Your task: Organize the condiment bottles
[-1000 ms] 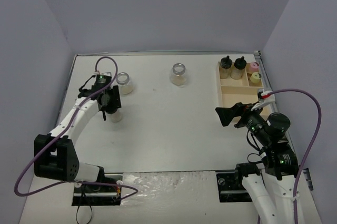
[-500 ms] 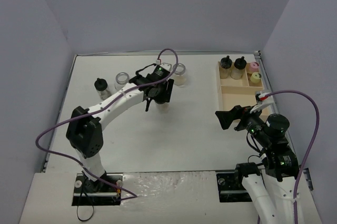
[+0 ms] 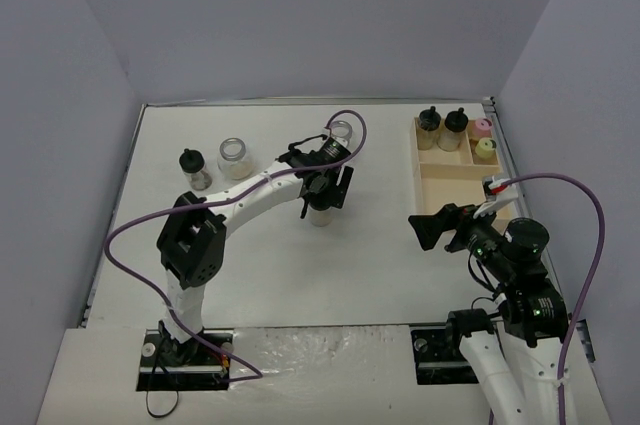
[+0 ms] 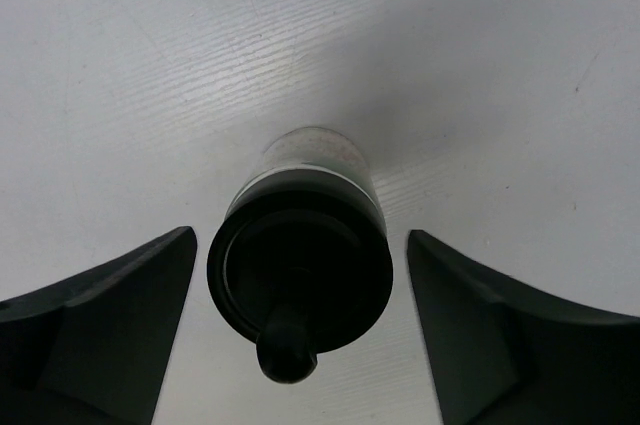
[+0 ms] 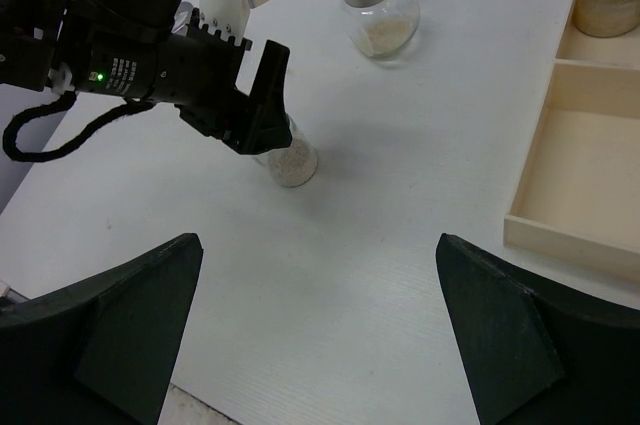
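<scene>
A black-capped jar [image 4: 300, 265] of pale powder stands upright on the white table [image 3: 250, 265], a little past the middle and well left of the tray. The left gripper [image 3: 326, 188] hangs straight over it with its jaws spread wide; in the left wrist view a dark finger [image 4: 110, 315] sits on each side of the cap, with bare table showing in both gaps, so nothing grips the jar. Just beyond that gripper, toward the back wall, stands a wider silver-rimmed jar [image 5: 382, 7], open-topped with tan powder at its bottom. At the far left of the table another black-capped jar [image 3: 192, 167] and a second silver-rimmed jar [image 3: 235, 158] stand near each other, apart. The pale wooden tray [image 3: 450, 183] lies along the right edge; its back compartments hold two black-capped jars [image 3: 429, 125] [image 3: 456, 127] side by side, with the pink-capped jar [image 3: 482, 128] and the yellow-capped jar [image 3: 485, 149] to their right. The tray's larger near compartment shows only bare wood. The right gripper [image 3: 420, 229] hovers near the tray's near end, pointing left, its fingers wide apart and holding nothing.
</scene>
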Controlling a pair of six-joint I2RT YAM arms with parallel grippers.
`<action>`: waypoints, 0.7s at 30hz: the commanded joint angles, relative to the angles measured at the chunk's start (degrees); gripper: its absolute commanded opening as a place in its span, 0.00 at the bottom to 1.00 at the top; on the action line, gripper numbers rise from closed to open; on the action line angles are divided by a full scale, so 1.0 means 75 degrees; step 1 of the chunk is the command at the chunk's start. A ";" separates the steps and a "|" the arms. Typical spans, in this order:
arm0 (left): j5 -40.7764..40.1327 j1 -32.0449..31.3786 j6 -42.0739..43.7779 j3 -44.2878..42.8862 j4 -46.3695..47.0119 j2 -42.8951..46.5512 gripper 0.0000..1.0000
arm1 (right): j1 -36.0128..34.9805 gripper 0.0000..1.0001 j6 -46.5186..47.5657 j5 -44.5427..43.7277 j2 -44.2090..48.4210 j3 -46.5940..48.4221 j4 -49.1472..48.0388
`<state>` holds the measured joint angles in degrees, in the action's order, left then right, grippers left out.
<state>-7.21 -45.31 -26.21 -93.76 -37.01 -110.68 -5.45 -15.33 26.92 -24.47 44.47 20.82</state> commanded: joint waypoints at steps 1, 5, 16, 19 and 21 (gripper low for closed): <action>-0.0168 0.0029 -0.0115 -0.0001 0.0290 0.0714 0.89 | -0.0039 1.00 0.0103 0.0328 -0.0247 0.0221 -0.0416; -0.0270 0.0029 -0.0095 -0.0166 0.0142 0.1104 0.97 | -0.0036 1.00 0.0180 0.0698 -0.0599 0.0351 -0.0413; -0.0728 0.0132 -0.0049 0.0195 0.0077 0.3696 0.97 | -0.0062 1.00 0.0620 0.1068 -0.2545 0.1350 -0.0960; -0.0845 0.0449 0.0029 0.0735 0.0075 0.4573 0.97 | -0.0504 1.00 0.0340 0.0911 -0.3178 0.1395 -0.1595; -0.0971 0.0768 0.0098 0.1183 0.0055 0.5278 0.97 | -0.1146 1.00 0.0206 0.0404 -0.3698 0.1395 -0.1953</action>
<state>-11.03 -43.79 -26.46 -89.66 -36.75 -80.49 -7.03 -12.03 32.54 -44.96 53.03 16.28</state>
